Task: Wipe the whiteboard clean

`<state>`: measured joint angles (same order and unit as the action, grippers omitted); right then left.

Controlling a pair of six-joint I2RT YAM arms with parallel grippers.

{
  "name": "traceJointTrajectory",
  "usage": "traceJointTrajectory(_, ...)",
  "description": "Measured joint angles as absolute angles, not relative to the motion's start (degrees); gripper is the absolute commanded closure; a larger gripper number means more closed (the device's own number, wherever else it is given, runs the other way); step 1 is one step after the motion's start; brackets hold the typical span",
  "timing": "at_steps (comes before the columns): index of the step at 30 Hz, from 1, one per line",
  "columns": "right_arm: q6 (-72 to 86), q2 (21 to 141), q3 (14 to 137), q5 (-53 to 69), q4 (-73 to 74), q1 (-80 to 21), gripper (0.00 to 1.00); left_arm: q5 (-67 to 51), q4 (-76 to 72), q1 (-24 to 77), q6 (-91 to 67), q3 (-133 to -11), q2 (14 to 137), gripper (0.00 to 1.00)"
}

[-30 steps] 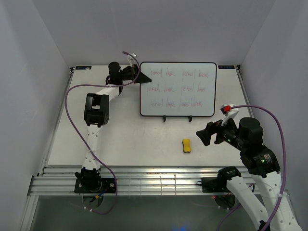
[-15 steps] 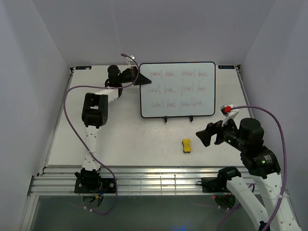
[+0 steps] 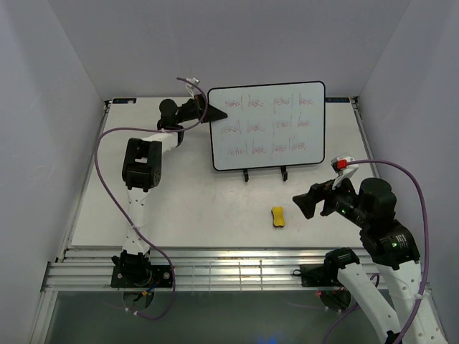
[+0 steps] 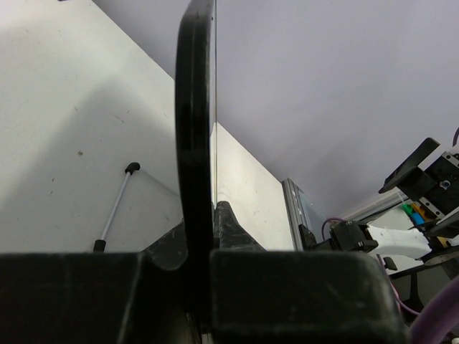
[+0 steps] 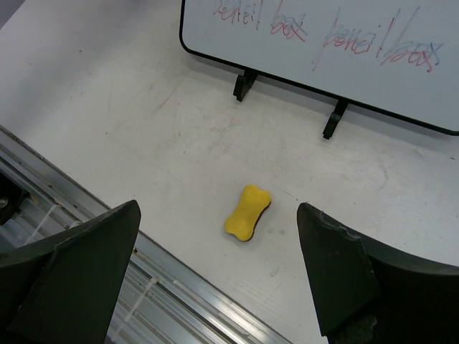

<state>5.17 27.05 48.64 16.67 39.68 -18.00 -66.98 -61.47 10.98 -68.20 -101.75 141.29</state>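
Left gripper is clamped on the left edge of the whiteboard, the black frame pinched between its fingers. The board is being lifted by the left gripper at the far side of the table, with three rows of red handwriting across it. Over on the right, the right gripper hangs with its fingers spread wide and nothing in them, near the yellow eraser, which lies flat on the table in front of the board and apart from it.
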Motion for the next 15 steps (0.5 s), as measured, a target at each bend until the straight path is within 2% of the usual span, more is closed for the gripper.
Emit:
traceJointTrajectory(8, 5.5, 26.9, 48.6, 16.4, 38.9, -18.0, 0.05, -65.1, -66.8, 10.8, -74.1, -101.8, 141.3, 1.0)
traceJointTrajectory(13, 6.3, 27.0, 48.4, 14.0, 38.8, -18.0, 0.01, -64.3, -64.8, 10.6, -74.3, -101.6, 139.7, 1.0)
traceJointTrajectory(15, 7.2, 27.2, 48.1, 13.1, 38.5, -18.0, 0.09, -63.6, -61.6, 10.4, -73.3, -100.2, 137.0, 1.0)
